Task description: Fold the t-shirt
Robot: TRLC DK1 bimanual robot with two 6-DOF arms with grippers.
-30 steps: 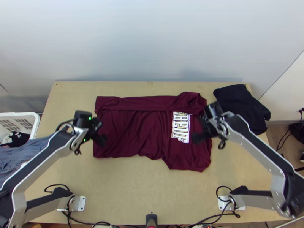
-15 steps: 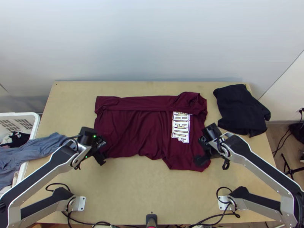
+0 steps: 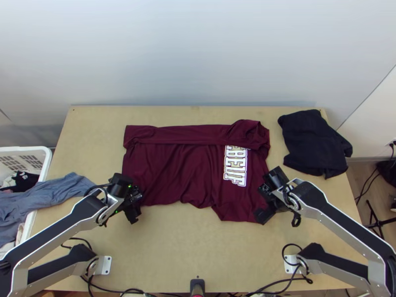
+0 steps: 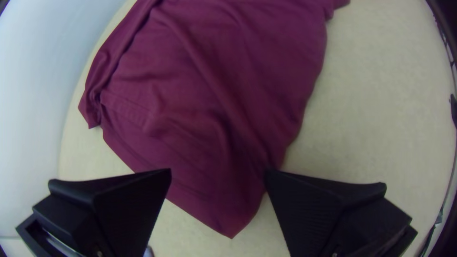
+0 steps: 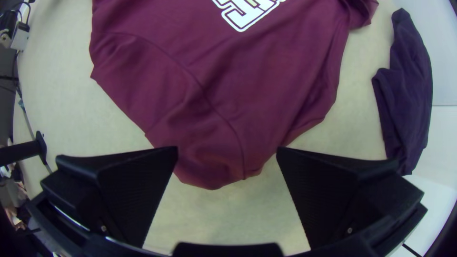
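Observation:
The maroon t-shirt (image 3: 173, 168) lies across the table with its far side folded over in a long strip and its white lettering partly covered. My left gripper (image 3: 134, 208) is over the shirt's near left corner; in the left wrist view, that gripper (image 4: 218, 173) stands open with the corner of the shirt (image 4: 223, 200) between its fingers. At the near right part is my right gripper (image 3: 265, 203). In the right wrist view, the right gripper (image 5: 227, 151) is open too, around a rounded edge of the shirt (image 5: 209, 166).
Dark folded cloth (image 3: 314, 143) lies at the table's far right. A white basket (image 3: 42, 163) stands at the left, with grey-blue cloth (image 3: 59, 190) hanging from it onto the table. A small black device (image 3: 197, 286) is at the near edge.
Both grippers have come nearer the table's front edge, from over the shirt to its near corners. The shirt looks unmoved.

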